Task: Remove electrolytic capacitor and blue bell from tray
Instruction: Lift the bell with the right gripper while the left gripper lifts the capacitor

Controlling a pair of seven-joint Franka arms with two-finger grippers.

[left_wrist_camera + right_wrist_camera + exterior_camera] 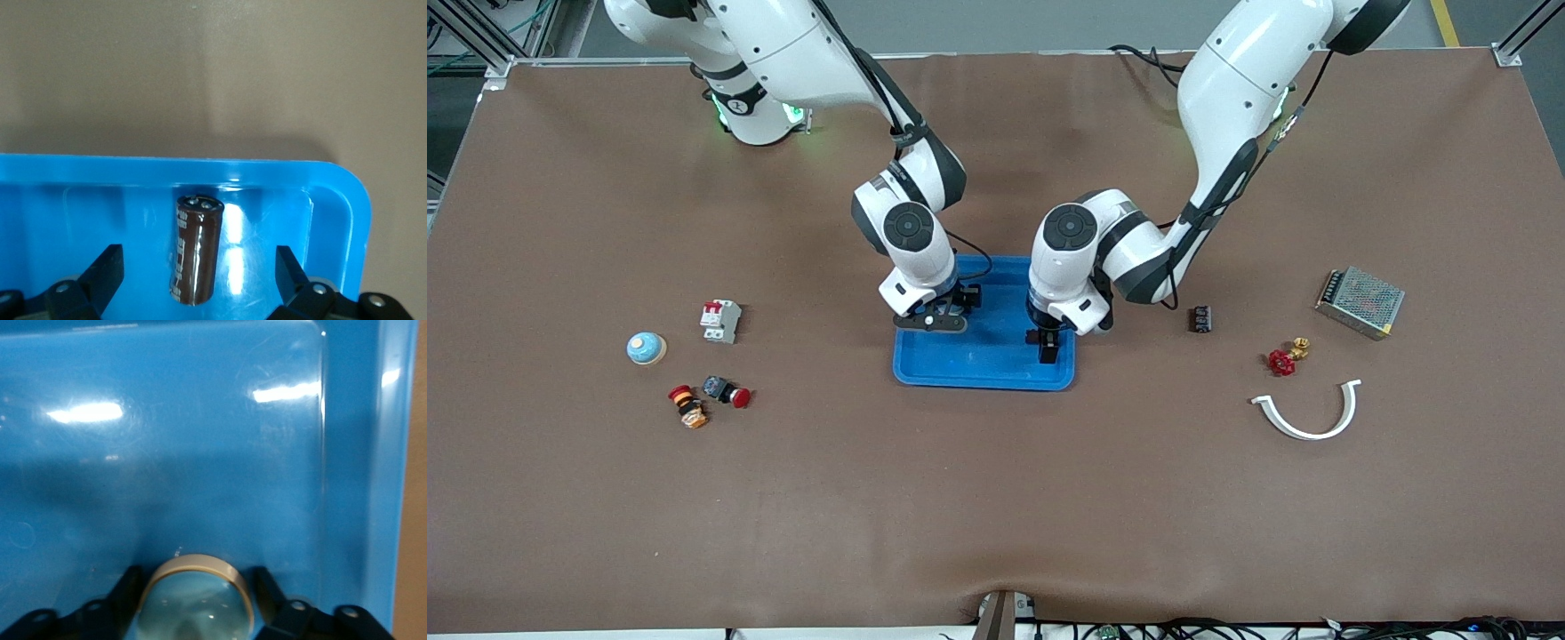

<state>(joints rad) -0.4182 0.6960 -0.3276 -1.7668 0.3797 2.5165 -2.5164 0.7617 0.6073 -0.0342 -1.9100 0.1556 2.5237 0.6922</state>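
Note:
A brown capacitor (198, 267) lies on the floor of the blue tray (987, 369), close to a corner. My left gripper (199, 251) hangs open over it, one finger on each side and neither touching. In the right wrist view a light-blue domed bell (195, 603) with a beige rim sits in the tray (200, 420). My right gripper (197, 573) is closing on the bell, fingers not yet tight against its sides. In the front view both grippers are low over the tray, the right (932, 322) and the left (1048, 348). They hide what is under them.
Toward the right arm's end lie a second bell-like blue dome (646, 348), a white breaker (719, 320) and two red push buttons (727, 391). Toward the left arm's end lie a black terminal block (1202, 318), a red valve (1286, 357), a white curved strip (1307, 411) and a metal power supply (1360, 302).

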